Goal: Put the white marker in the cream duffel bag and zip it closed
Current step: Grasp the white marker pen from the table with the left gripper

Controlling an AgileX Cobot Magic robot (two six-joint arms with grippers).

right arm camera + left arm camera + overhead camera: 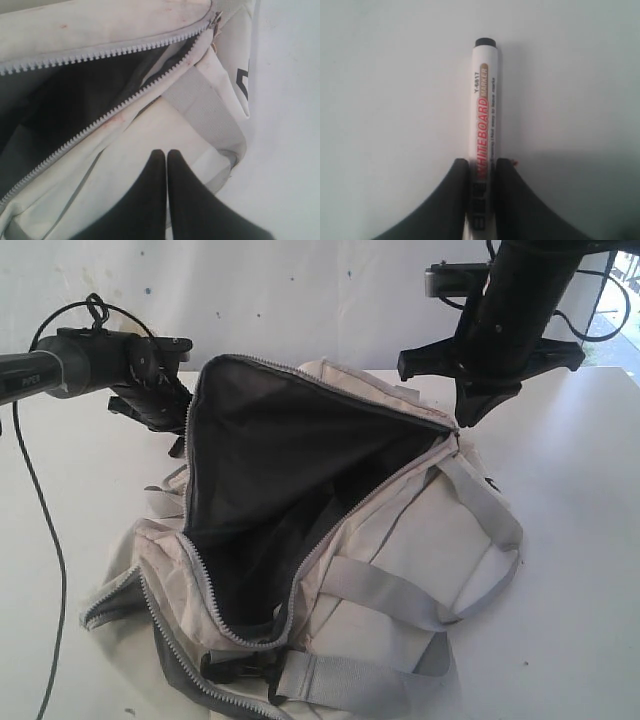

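The cream duffel bag (400, 530) lies in the middle of the table, its top zipper (300, 570) wide open on the black lining (290, 450). My left gripper (483, 162) is shut on the white marker (485, 100), whose black-tipped end points away from the fingers over bare table. In the exterior view the left gripper (158, 403) hangs just behind the bag's left corner, and the marker is hidden there. My right gripper (166, 152) is shut on nothing, above the bag's cream side panel (125, 165). It hovers by the zipper's right end (452, 425).
Grey straps (385, 590) and a black buckle (245, 665) lie on the bag's near side. A black cable (45, 540) runs down the table's left side. A white wall (300, 300) stands behind.
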